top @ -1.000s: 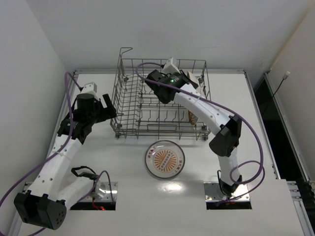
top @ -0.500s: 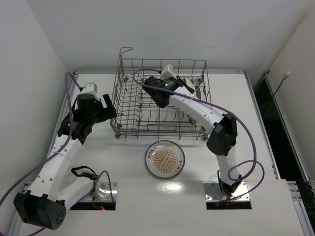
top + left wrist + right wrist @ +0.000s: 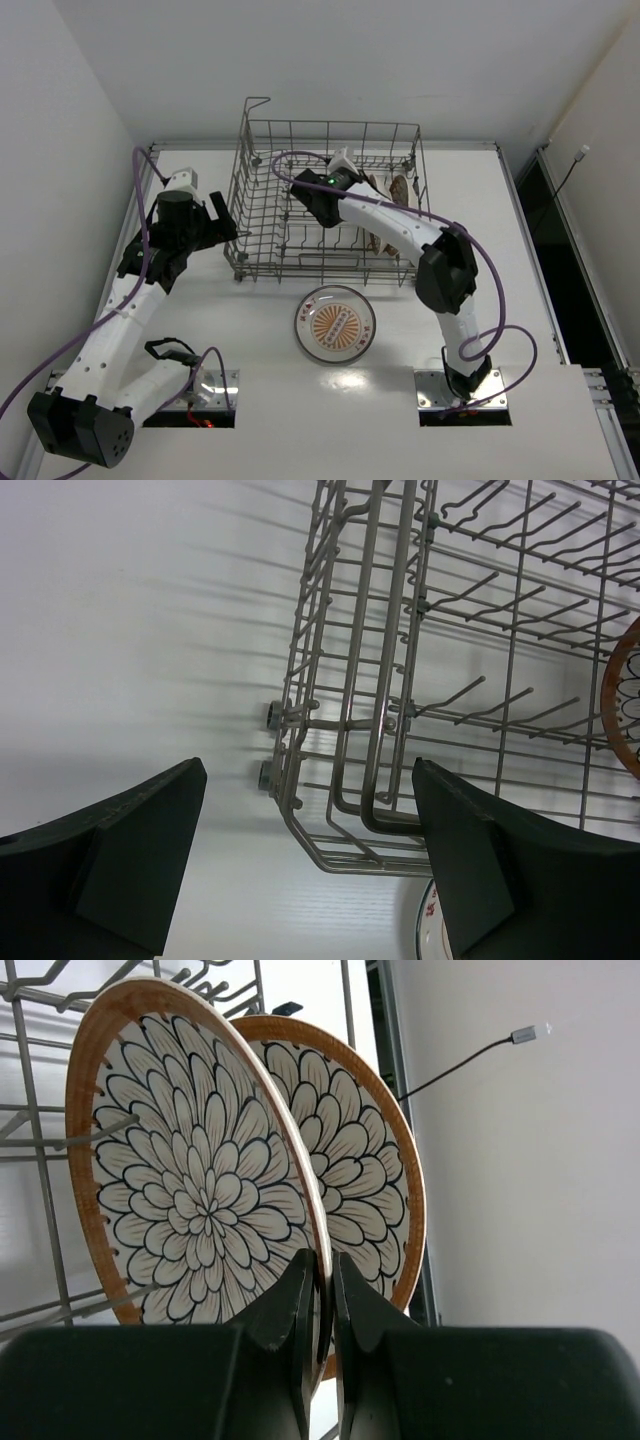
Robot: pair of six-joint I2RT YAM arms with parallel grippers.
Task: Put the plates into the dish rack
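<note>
Right gripper point(image 3: 322, 1265): pinched on front plate's point(image 3: 195, 1190) rim.
Front plate: upright at rack's point(image 3: 300, 268) right end, beside back plate point(image 3: 355, 1170).
Orange plate point(image 3: 335, 323): flat on table point(image 3: 250, 340), before rack.
Left gripper point(image 3: 310, 780): apart, by rack's left corner.

The big white bench point(image 3: 250, 330) has plain white walls close by: a back wall point(image 3: 350, 50) past its far edge, a left wall point(image 3: 50, 150) by its left edge, and a right wall point(image 3: 610, 90) a little way off its right edge. Between the right edge and that wall there is a dark gap point(image 3: 565, 260). A small white plug point(image 3: 583, 152) on a thin black wire point(image 3: 570, 175) hangs on the right wall near the far right corner, and silver metal bars point(image 3: 612, 385) sit just past the near right corner.
</note>
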